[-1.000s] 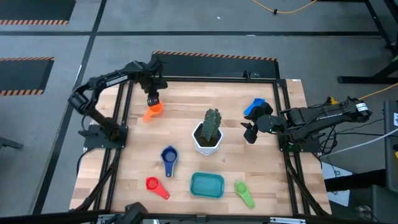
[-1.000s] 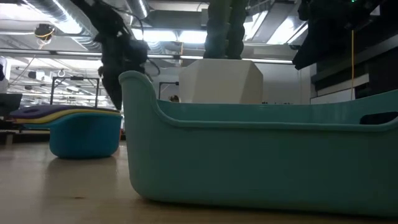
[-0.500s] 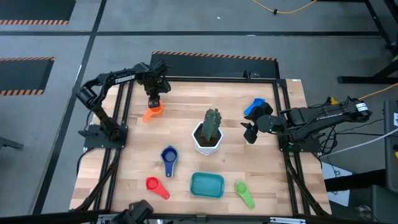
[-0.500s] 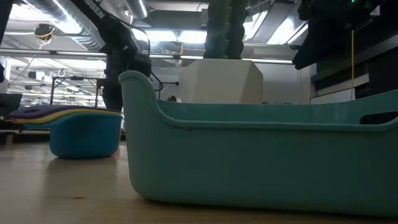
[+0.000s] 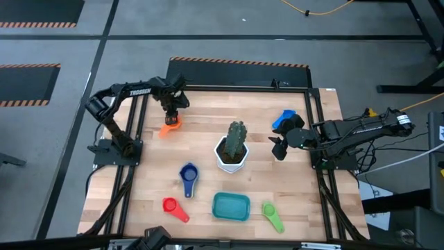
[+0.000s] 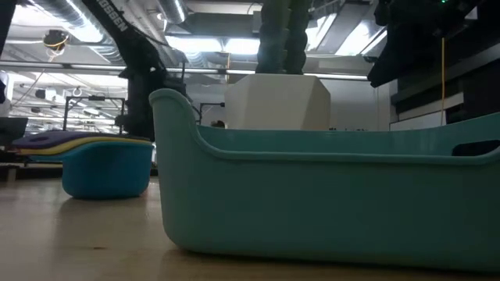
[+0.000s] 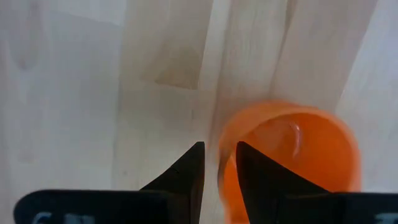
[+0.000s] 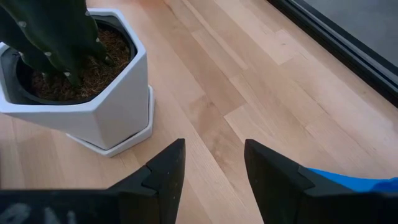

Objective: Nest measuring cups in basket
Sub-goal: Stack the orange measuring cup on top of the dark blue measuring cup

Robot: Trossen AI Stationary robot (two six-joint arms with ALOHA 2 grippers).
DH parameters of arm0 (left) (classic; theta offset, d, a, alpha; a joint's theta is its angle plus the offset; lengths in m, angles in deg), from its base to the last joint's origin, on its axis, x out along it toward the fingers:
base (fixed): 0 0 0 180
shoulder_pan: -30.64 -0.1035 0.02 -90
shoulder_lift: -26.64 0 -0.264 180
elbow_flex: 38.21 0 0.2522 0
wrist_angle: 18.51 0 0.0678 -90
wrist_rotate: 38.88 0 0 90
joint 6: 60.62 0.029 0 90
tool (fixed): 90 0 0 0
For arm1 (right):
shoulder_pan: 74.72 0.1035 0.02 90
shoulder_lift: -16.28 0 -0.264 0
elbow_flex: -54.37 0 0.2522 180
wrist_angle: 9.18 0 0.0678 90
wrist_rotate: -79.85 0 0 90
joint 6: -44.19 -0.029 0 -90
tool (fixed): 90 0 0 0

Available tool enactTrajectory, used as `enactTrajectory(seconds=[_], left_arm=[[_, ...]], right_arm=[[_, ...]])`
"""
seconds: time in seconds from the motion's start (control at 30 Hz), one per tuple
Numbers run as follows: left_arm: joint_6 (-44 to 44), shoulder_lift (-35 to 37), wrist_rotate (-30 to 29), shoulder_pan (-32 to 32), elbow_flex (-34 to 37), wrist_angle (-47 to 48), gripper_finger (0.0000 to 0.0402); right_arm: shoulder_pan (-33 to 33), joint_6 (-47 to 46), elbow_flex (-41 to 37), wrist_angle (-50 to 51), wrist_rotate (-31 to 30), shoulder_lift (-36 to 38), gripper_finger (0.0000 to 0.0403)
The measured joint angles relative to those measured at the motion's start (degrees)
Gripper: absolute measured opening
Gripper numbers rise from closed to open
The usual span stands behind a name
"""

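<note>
We count five measuring cups on the table (image 5: 208, 149) in the high view: one orange cup (image 5: 170, 125) at about ten o'clock from the cactus pot (image 5: 232, 154), one light blue cup (image 5: 283, 118) at about two o'clock, one dark blue cup (image 5: 188, 173) at about eight o'clock, one red cup (image 5: 173, 207) at about seven o'clock near the front edge, and one green cup (image 5: 272, 214) at about five o'clock. We see one teal basket (image 5: 230, 206) at six o'clock from the pot, between the red and green cups, with nothing in it.

The left gripper (image 5: 172, 110) sits over the orange cup; in its wrist view the fingers stand narrow, with the cup's rim (image 7: 289, 158) around the tip of one finger (image 7: 249, 168); we cannot tell whether they grip it.

The right gripper (image 5: 277, 148) hangs at three o'clock from the pot, just beside the light blue cup, its fingers apart with bare wood between them.
</note>
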Motion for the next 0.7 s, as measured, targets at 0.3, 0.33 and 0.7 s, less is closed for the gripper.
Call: enactTrajectory(seconds=[0.3,0.33,0.7], left_arm=[[-2.81,0.0,-0.07,0.0,2.46,-0.9,0.0085],[-3.47,0.0,-0.05,0.01,2.46,-1.19,0.0085],[-11.24,0.0,-1.67,0.01,2.46,-2.05,0.0077]], right_arm=[[-0.02,0.0,-0.01,-0.01,-0.01,0.0,0.0171],[-0.02,0.0,-0.02,-0.01,-0.01,0.0,0.0171],[-0.02,0.84,-0.02,-0.01,-0.11,-0.02,0.0171]])
